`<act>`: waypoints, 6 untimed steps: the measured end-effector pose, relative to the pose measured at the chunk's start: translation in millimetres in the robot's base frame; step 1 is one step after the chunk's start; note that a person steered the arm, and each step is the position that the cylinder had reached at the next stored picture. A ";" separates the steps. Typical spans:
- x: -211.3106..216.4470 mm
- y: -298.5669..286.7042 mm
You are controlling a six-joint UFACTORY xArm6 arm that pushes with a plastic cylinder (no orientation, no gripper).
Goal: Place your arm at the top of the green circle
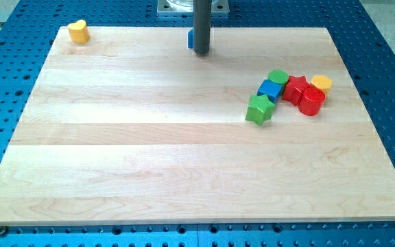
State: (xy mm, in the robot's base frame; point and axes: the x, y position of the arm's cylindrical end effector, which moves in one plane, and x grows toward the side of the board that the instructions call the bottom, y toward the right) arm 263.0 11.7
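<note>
The green circle (278, 76) sits at the view's right on the wooden board (149, 151), at the top of a cluster. It touches a blue cube (270, 89) below it and a red star (295, 88) to its right. My tip (201, 52) is near the board's top edge, well to the left of the green circle and slightly above it. A blue block (190, 39) shows just behind the rod, mostly hidden.
The cluster also holds a green star (260, 110), a red cylinder (311, 101) and a yellow block (321, 84). A yellow heart (79, 31) lies at the board's top left corner. Blue perforated table surrounds the board.
</note>
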 end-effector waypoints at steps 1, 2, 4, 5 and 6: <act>34.3 -31.6; 36.8 -34.3; 47.0 63.0; 44.9 179.2; 98.2 258.3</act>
